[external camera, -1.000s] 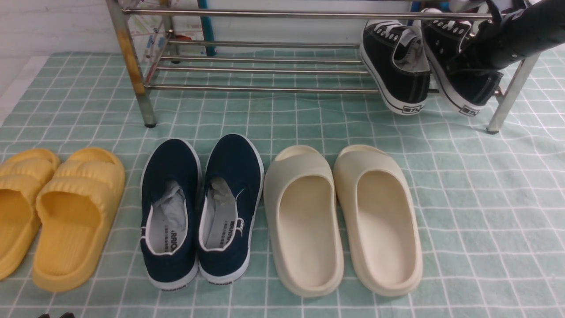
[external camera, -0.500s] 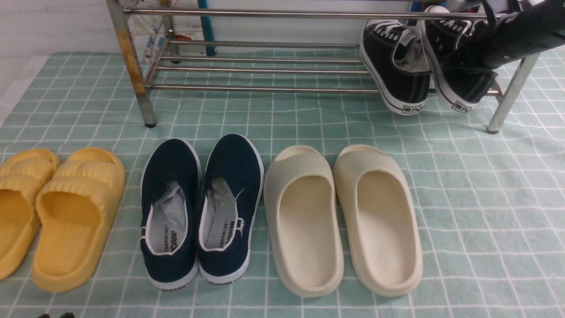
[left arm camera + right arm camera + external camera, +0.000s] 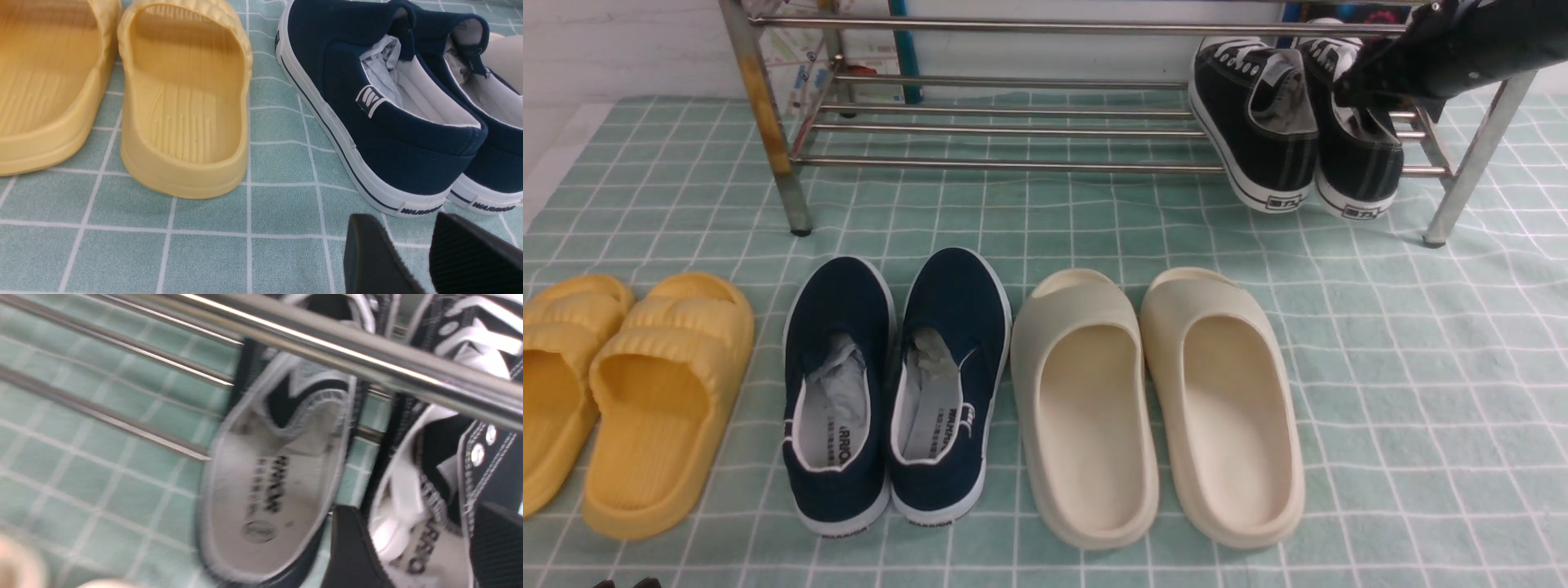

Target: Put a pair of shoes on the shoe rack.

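Black canvas stitched in white is covering both sneakers of the pair. The left sneaker and the right sneaker are sitting side by side at the right end of the shoe rack. They are resting on its lower round steel tubes, with their white rubber heels jutting over the front rail. The right hand is hovering over the right sneaker's heel opening. Its black fingers are standing spread wide to either side of the grey insole, and blur is hiding whether they are touching it. The left hand is hanging low above the green checked tabletop near the navy slip-ons, its fingers parted and gripping nothing. Ridged yellow slides and smooth cream slides are lying alongside.
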You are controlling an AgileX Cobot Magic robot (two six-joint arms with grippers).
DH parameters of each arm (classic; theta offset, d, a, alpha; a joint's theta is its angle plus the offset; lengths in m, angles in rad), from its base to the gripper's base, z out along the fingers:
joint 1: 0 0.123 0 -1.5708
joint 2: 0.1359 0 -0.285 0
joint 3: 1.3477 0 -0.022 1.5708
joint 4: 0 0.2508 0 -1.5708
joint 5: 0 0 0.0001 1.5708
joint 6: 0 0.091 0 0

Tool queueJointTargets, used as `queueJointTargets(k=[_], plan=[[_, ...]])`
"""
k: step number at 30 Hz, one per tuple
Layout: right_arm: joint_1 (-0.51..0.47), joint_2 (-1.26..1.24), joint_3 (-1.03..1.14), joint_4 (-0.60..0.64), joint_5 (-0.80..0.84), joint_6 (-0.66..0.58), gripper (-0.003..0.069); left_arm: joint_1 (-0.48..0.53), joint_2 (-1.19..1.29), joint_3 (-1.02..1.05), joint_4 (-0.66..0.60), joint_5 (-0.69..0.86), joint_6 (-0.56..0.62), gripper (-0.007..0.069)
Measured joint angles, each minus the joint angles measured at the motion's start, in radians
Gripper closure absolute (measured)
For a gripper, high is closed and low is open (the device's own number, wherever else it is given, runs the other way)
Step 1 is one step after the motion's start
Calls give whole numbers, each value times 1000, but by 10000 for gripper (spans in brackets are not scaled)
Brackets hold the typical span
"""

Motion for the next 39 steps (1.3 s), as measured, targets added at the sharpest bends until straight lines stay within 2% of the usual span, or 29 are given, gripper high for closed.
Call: queueJointTargets(k=[3, 4, 5, 6, 7, 10, 14, 18, 20, 21, 23, 31, 39], plan=[[0, -100, 0, -2, 108, 28, 338, 0, 0, 0, 0, 0, 0, 386], [0, -162, 0, -5, 157, 49, 421, 0, 0, 0, 0, 0, 0, 386], [0, -202, 0, -6, 181, 58, 464, 0, 0, 0, 0, 0, 0, 386], [0, -245, 0, -6, 199, 65, 531, 0, 0, 0, 0, 0, 0, 386], [0, -263, 0, -8, 202, 66, 531, 0, 0, 0, 0, 0, 0, 386], [0, -448, 44, -37, 188, 67, 659, 0, 0, 0, 0, 0, 0, 386], [0, -627, 185, -115, 75, 74, 657, 0, 0, 0, 0, 0, 0, 386], [0, -965, 620, -230, -328, 77, 650, 0, 0, 0, 0, 0, 0, 386], [0, -1032, 720, -242, -426, 78, 650, 0, 0, 0, 0, 0, 0, 386], [0, -1132, 876, -250, -558, 79, 649, 0, 0, 0, 0, 0, 0, 386], [0, -1247, 1061, -253, -655, 81, 649, 0, 0, 0, 0, 0, 0, 386], [0, -1527, 1627, -254, -694, 81, 647, 0, 0, 0, 0, 0, 0, 386], [0, -1607, 1822, -253, -664, 84, 642, 0, 0, 0, 0, 0, 0, 386]])
